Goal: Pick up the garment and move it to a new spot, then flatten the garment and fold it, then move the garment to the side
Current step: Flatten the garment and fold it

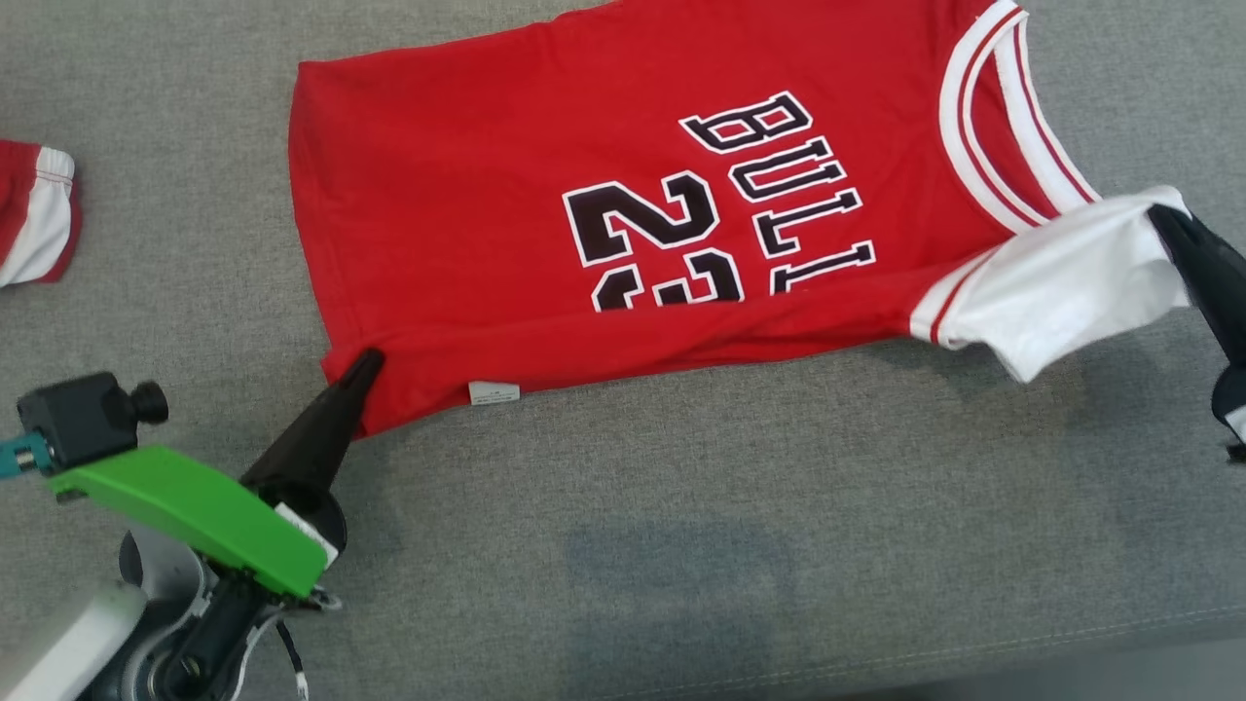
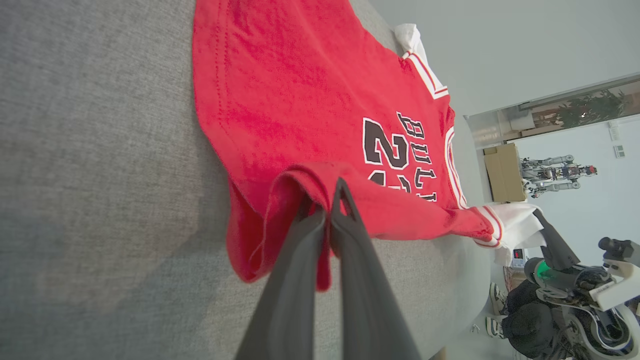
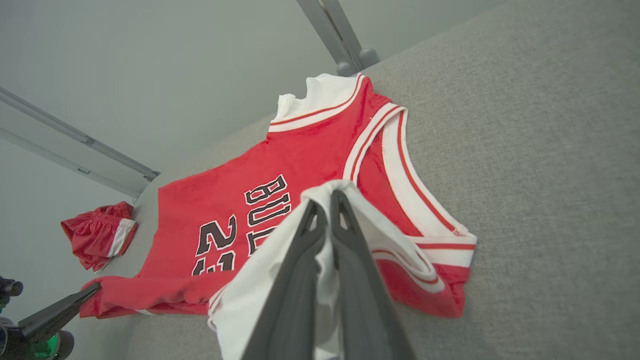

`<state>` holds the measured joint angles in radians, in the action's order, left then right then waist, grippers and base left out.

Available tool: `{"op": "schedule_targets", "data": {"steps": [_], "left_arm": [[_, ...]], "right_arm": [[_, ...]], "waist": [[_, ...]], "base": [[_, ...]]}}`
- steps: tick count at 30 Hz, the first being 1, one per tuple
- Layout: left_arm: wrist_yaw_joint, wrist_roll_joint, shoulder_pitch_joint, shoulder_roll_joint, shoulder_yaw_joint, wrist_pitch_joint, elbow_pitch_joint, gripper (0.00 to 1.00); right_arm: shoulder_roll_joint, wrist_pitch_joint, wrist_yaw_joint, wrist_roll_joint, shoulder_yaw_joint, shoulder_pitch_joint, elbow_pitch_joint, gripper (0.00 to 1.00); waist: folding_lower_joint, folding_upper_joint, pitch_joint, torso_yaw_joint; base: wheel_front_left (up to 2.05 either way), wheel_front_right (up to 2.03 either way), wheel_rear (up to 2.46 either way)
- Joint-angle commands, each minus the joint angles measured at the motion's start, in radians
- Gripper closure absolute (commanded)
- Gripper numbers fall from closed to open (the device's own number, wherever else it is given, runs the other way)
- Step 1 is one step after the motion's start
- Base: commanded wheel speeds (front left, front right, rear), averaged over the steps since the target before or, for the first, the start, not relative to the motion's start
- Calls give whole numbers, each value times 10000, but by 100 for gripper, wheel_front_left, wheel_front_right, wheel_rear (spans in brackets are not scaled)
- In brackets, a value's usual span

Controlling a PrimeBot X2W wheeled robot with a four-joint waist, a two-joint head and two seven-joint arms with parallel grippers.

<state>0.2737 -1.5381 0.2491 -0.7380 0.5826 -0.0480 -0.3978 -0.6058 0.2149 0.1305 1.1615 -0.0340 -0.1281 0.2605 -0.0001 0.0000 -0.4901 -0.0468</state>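
Two grippers are in use, and both are engaged. The left gripper (image 1: pixel 368 362) has its two dark fingers pressed together on the near hem corner of the garment (image 1: pixel 467 195). The left wrist view shows a fold of red cloth pinched between them. The right gripper (image 1: pixel 1163 216) is likewise clenched, on the near sleeve (image 1: pixel 1061 277), and white cloth wraps both tips in the right wrist view. That sleeve is held slightly raised, with a shadow beneath it.

There is one garment under handling: a red jersey with white-and-red trim, black lettering and the number 23. It lies on the grey fabric surface (image 1: pixel 779 545), hem toward the robot's left and collar toward its right. Its near long edge is folded over the front, covering the lower part of the number. One small white label (image 1: pixel 494 392) sits on that fold, near the left gripper. The far sleeve (image 3: pixel 310 95), also white, lies at the far shoulder.

One pair of red shorts (image 1: pixel 34 209) with a white panel lies well apart, to the left. Beyond the surface, the left wrist view shows one cardboard box (image 2: pixel 504 172) and one second robot (image 2: pixel 555 172).
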Motion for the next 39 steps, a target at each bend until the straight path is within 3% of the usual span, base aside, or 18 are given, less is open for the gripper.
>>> {"op": "schedule_targets", "data": {"steps": [1,6,15,17,18,19,20,24,28,35,39], "left_arm": [[152,-99,392,-25,-65,237,118,100],[622,-729,1363,439,-97,1025,1170,100],[601,-548,2114,786,330,1602,2137,98],[681,-490,2268,809,389,1689,2276,71],[734,-504,2331,829,385,1710,2348,29],[786,-476,2411,827,379,1742,2428,0],[834,-434,2497,828,381,1754,2516,0],[975,-330,2740,882,371,1714,2747,0],[885,131,2811,818,337,1260,2605,0],[1091,1752,1721,14,699,-123,1608,0],[1253,2203,1115,-268,1197,-165,1144,0]], "right_arm": [[36,197,4,-272,148,-511,-300,100],[637,641,4,-797,726,-2245,-1637,100],[1116,830,4,-1369,1198,-3383,-3117,100],[1139,908,4,-1526,1204,-3580,-3445,100],[1202,838,4,-1680,1116,-3729,-3687,100],[1289,779,4,-1832,1024,-3906,-3946,85],[1400,807,4,-1978,1030,-4086,-4152,0],[1666,829,4,-2615,1034,-4794,-4714,0],[1719,572,4,-2958,905,-4845,-4501,0],[728,378,3,-4310,801,-2979,-3126,0],[342,771,3,-4965,651,-1973,-2512,0]], "waist": [[1,0,-241,162],[1,0,-434,258],[1,0,-465,281],[1,0,-430,311],[1,0,-407,321],[1,0,-373,327],[1,0,-344,332],[1,0,-216,374],[1,0,-34,455],[1,0,493,449],[1,0,556,407]], "base": [[0,0,0],[0,0,0],[0,0,0],[0,0,0],[0,0,0],[0,0,0],[0,0,0],[0,0,0],[0,0,0],[0,0,0],[0,0,0]]}}
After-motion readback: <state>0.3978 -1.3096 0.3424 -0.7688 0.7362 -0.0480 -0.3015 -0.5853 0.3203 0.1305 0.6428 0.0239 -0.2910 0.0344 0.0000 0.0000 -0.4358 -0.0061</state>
